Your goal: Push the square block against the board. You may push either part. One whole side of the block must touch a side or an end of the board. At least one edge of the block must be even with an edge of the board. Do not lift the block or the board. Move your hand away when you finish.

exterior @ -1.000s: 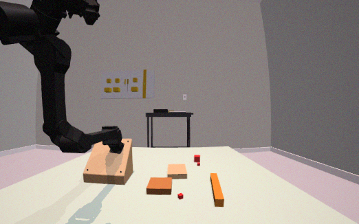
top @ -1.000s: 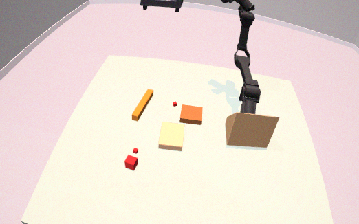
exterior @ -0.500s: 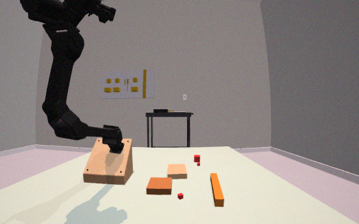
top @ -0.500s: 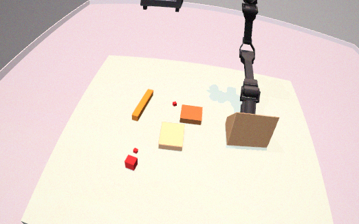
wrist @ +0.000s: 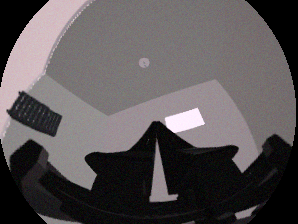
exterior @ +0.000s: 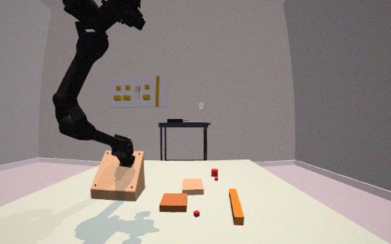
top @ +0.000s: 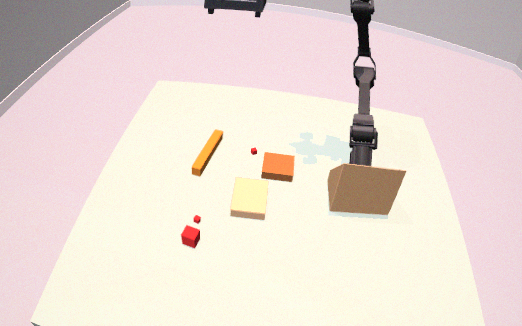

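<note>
- Square block, judged by outline the reddish-orange slab, lies flat on the pale table, well apart from and lower than the fingers. Its faces are plain, its sides darker than its top; no lettering can be read on it.
- Gripper: its dark fingers meet at the tips, shut on nothing, with a narrow wedge of light between their lower parts.
- Beyond the fingertips, the wrist view takes in grey surfaces, a bright white rectangle, a small pale disc and a black ribbed object.
- Back along the arm, dark links run down from the gripper to a tan wedge on the table.
- Below the fingers and well apart from them, the cream slab sits near the reddish-orange one, with a gap between.
- On the slabs' other side from the wedge lies a long orange bar, touching neither. Which piece is the board, I cannot tell.
- One tiny red cube is near the reddish-orange slab; another is just beside a larger red cube.
- Farther out, a grey wall panel carries yellow shapes, any markings too small to read.
</note>
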`<state>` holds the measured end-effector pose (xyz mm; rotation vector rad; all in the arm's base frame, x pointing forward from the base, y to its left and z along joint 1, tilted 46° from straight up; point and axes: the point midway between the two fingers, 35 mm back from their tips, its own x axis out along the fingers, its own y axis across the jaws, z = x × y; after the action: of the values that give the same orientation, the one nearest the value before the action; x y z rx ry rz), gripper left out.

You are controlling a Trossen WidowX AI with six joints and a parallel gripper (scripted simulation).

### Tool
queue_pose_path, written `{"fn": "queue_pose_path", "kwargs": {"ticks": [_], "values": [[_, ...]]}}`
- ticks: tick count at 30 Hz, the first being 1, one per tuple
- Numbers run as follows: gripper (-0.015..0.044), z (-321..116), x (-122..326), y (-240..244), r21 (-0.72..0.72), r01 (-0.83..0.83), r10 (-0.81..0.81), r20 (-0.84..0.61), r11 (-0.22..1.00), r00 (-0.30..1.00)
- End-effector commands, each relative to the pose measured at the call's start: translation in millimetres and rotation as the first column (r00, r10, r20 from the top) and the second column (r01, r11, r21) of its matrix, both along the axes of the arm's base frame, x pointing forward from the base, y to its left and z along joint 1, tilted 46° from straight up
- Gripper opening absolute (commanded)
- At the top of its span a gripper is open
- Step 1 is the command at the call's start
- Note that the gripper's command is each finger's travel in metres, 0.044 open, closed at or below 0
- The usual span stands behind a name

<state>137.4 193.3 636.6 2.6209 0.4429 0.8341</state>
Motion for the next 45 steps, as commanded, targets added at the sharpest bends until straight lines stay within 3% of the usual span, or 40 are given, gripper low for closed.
{"fn": "queue_pose_path", "kwargs": {"ticks": [1,12,19,23,33,45], "values": [[0.0000,-9,9,11,-0.075,0.048,-0.047,0.015,0.996,0.999],[0.0000,-53,37,61,-0.354,0.117,-0.101,0.065,0.928,0.993],[0.0000,-64,54,59,-0.340,0.164,-0.158,0.045,0.926,0.986],[0.0000,-79,69,69,-0.416,0.206,-0.202,0.054,0.886,0.978],[0.0000,-130,120,92,-0.650,0.297,-0.311,0.098,0.700,0.945],[0.0000,-198,177,103,-0.867,0.310,-0.372,0.159,0.390,0.915]]}}
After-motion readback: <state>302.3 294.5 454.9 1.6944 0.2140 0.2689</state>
